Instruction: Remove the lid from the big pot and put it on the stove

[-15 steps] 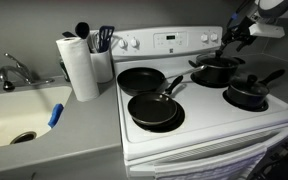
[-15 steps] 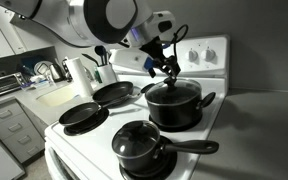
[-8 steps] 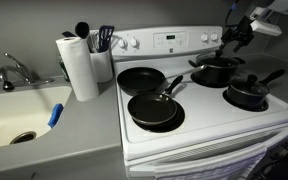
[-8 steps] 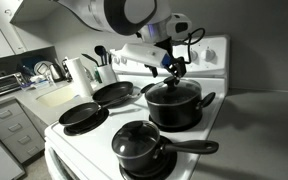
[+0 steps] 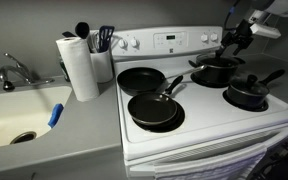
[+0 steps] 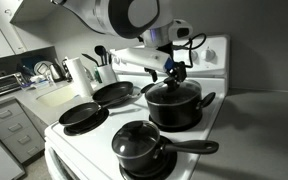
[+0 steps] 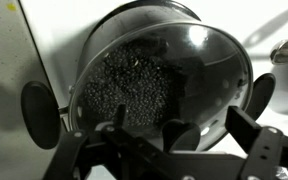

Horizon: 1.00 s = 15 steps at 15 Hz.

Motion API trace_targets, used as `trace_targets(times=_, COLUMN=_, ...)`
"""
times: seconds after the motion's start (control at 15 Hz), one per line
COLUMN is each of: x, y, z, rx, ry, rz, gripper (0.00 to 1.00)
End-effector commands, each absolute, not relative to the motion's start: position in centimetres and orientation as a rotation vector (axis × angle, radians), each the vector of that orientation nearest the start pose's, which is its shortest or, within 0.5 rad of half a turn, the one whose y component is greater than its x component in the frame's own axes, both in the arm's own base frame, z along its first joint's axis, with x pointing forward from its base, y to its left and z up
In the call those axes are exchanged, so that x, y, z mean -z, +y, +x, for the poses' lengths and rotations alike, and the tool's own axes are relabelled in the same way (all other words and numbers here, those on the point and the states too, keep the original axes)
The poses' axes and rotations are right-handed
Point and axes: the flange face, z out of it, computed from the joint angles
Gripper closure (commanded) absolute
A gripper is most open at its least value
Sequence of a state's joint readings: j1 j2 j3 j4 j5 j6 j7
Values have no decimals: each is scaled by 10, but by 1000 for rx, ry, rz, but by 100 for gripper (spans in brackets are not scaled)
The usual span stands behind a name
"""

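So my gripper (image 6: pixel 174 72) hung right above the lid (image 6: pixel 172 87) on the big pot (image 6: pixel 174 105), jaws apart, knob straight below between them, nothing grabbed.

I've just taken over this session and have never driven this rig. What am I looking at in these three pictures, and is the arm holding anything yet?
You have one robot arm with a two-fingered gripper. Two pictures come from cameras fixed in the kitchen, aimed at the white stove from different places. The third camera sits on the wrist and looks straight down past the fingers.

On the stove stand the big pot with its glass lid on it, a smaller long-handled saucepan, and two empty frying pans. Left of the stove are a paper towel roll, a utensil holder and a sink.

The gripper hovers just above the lid, fingers spread. It holds nothing.
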<state>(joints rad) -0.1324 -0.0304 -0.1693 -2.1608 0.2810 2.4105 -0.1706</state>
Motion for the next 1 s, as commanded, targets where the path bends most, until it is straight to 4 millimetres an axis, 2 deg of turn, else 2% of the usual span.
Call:
trace_targets(times=0.0, x=-429, y=-158, z=541, rx=438, ry=421, rz=-2924, gripper=0)
trace_targets(times=0.4, x=-426, y=-142, z=572, rx=415, ry=308, rz=-3013, gripper=0)
trace_targets(times=0.67, x=-428, y=-145, z=589, rx=412, ry=248, rz=-3098, gripper=0)
trace_targets(times=0.8, x=-426, y=-149, z=597, rx=433, ry=246, rz=-3095, gripper=0)
trace_targets(times=0.93, x=-424, y=-142, z=607, rx=466, ry=275, rz=-3061, gripper=0)
